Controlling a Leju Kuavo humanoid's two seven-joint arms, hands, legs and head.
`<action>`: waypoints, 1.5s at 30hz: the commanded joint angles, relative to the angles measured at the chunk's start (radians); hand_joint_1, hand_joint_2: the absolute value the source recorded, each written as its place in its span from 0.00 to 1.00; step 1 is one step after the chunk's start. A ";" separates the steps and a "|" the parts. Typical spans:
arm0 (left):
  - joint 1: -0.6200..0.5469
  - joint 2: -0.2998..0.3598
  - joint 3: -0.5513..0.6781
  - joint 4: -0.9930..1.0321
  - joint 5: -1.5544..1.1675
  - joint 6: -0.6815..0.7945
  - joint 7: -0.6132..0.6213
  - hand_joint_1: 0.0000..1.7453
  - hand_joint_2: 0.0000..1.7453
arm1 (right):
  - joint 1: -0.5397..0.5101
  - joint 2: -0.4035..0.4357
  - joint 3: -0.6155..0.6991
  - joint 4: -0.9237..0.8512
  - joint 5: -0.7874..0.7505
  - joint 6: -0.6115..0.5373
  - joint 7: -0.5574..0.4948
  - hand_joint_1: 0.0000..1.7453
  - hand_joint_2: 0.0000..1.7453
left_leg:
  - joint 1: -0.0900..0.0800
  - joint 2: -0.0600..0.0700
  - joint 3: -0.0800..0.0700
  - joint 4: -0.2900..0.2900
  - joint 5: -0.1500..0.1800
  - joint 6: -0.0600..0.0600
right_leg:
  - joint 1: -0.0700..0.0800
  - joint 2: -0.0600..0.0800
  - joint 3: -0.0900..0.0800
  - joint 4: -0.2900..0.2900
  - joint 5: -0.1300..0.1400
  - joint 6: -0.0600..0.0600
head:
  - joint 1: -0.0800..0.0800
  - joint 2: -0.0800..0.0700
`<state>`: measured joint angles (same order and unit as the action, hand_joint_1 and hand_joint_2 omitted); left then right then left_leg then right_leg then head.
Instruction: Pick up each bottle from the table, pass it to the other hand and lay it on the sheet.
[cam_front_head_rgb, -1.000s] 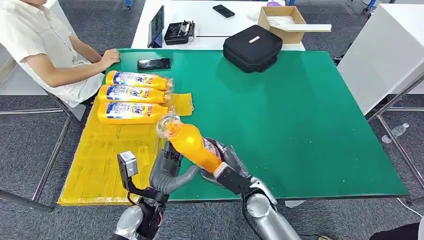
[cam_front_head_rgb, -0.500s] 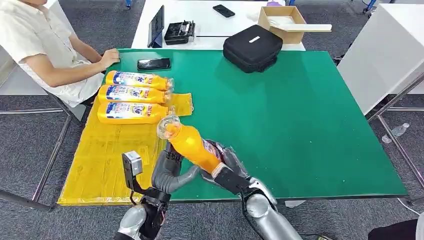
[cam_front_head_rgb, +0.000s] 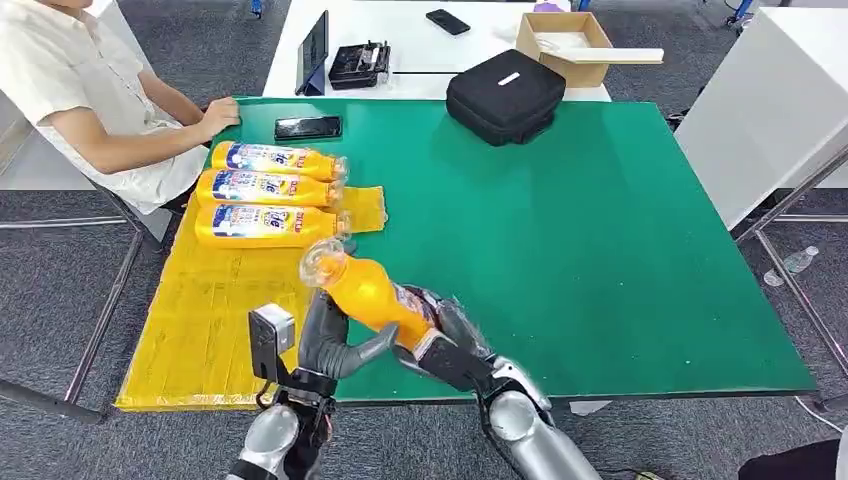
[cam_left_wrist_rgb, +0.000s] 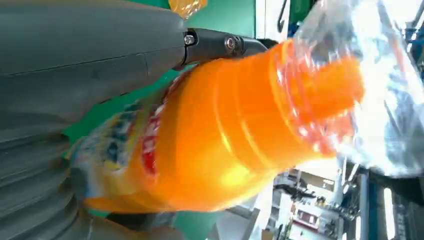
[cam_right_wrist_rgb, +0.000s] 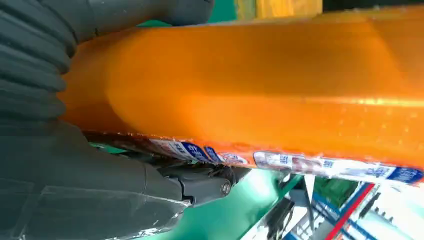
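Bottle (cam_front_head_rgb: 368, 293) gripped by right hand over table edge (cam_front_head_rgb: 600, 381).

Both my arms come up from the bottom edge of the head view and meet low in the middle. My right hand (cam_front_head_rgb: 440, 330) is wrapped around the lower body of the orange bottle (cam_front_head_rgb: 370, 290), fingers closed about it, forearm angling in from the lower right. My left hand (cam_front_head_rgb: 335, 335) sits just beside it, under the bottle's upper half, thumb pointing toward the right hand and fingers raised along the bottle's side. In the left wrist view, the thumb (cam_left_wrist_rgb: 90, 60) lies against the bottle. The left grip has not closed.
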<state>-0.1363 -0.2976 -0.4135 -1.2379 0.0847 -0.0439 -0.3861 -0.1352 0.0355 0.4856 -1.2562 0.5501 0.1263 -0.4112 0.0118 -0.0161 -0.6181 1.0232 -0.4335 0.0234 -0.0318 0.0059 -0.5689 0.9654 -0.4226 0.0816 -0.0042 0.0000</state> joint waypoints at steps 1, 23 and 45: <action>-0.070 -0.052 0.028 0.095 0.093 -0.033 0.009 0.00 1.00 | -0.050 -0.009 0.062 0.030 -0.016 0.021 -0.017 1.00 1.00 | 0.001 0.001 0.002 0.001 -0.001 0.000 | 0.001 -0.001 0.002 0.000 -0.001 -0.004 | 0.000 0.000; -0.106 -0.052 0.019 0.167 0.309 -0.141 0.050 1.00 1.00 | -0.089 0.028 0.037 0.110 -0.065 0.012 -0.087 1.00 1.00 | 0.000 0.001 0.002 0.001 -0.001 0.000 | 0.001 0.000 0.003 0.000 -0.001 -0.004 | 0.000 0.000; -0.063 -0.052 0.095 0.069 0.322 -0.113 0.044 1.00 1.00 | -0.074 0.081 -0.008 0.171 -0.060 -0.022 -0.075 0.00 1.00 | 0.000 0.002 0.003 0.000 -0.002 0.000 | 0.001 0.000 0.003 0.001 -0.001 -0.005 | 0.000 0.000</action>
<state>-0.1889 -0.3056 -0.3849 -1.1589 0.4009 -0.1827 -0.3437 -0.1770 0.0954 0.4929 -1.1684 0.4490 0.1404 -0.4974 0.0118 -0.0162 -0.6184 1.0232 -0.4334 0.0234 -0.0318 0.0059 -0.5690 0.9656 -0.4226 0.0816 -0.0042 0.0000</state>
